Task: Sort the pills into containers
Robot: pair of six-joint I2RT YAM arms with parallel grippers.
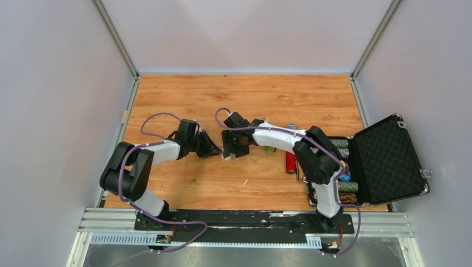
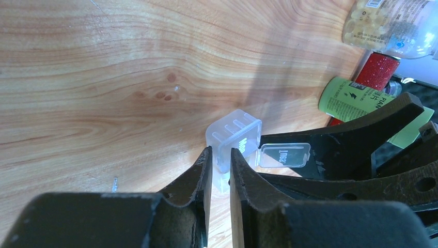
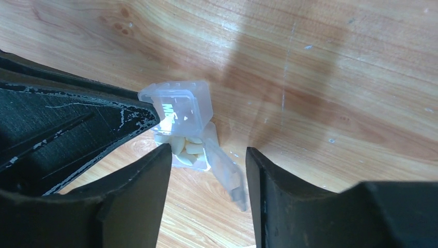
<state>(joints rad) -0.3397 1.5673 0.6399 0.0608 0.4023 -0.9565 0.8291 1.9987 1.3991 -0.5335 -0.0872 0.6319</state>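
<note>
A tiny clear plastic container [image 2: 233,135] of joined compartments stands on the wooden table; it also shows in the right wrist view [image 3: 181,106]. One compartment is open, with pale pills [image 3: 185,146] inside and its lid [image 3: 226,173] hanging out. This small lid is marked "Tues" [image 2: 284,154]. My left gripper [image 2: 221,152] is shut on the container's near wall; in the top view it [image 1: 213,149] sits mid-table. My right gripper [image 3: 206,152] is open, its fingers on either side of the hanging lid, facing the left one [image 1: 229,151].
A clear bottle of yellow capsules [image 2: 387,20], a red tube [image 2: 379,70] and a small green bottle [image 2: 351,95] lie just right of the grippers. An open black case of poker chips [image 1: 384,158] stands at the table's right edge.
</note>
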